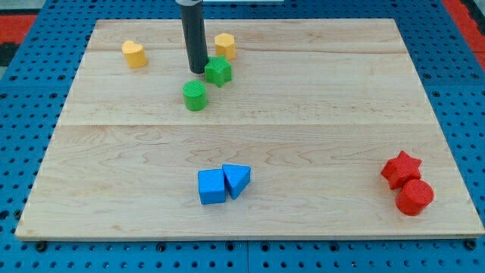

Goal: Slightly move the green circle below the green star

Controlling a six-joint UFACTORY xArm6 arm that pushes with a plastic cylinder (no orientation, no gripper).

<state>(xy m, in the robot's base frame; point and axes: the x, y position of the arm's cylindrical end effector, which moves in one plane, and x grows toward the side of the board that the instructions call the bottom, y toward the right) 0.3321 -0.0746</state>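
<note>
- Positioning my tip (198, 71) upper-centre, just left of green star block (218, 71), above green circle block (195, 96).
- No fingers: bare rod.
- Next: nudge circle rightward, gently.

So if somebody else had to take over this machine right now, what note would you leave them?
My tip is down on the board, just left of the green star and above the green circle.
The green circle sits below and a bit left of the star, close but apart from it.
Done: the circle is already roughly below the star.
Left: perhaps a small nudge toward the view's right to bring it directly under the star.
The yellow, blue and red blocks are not part of the job.
</note>
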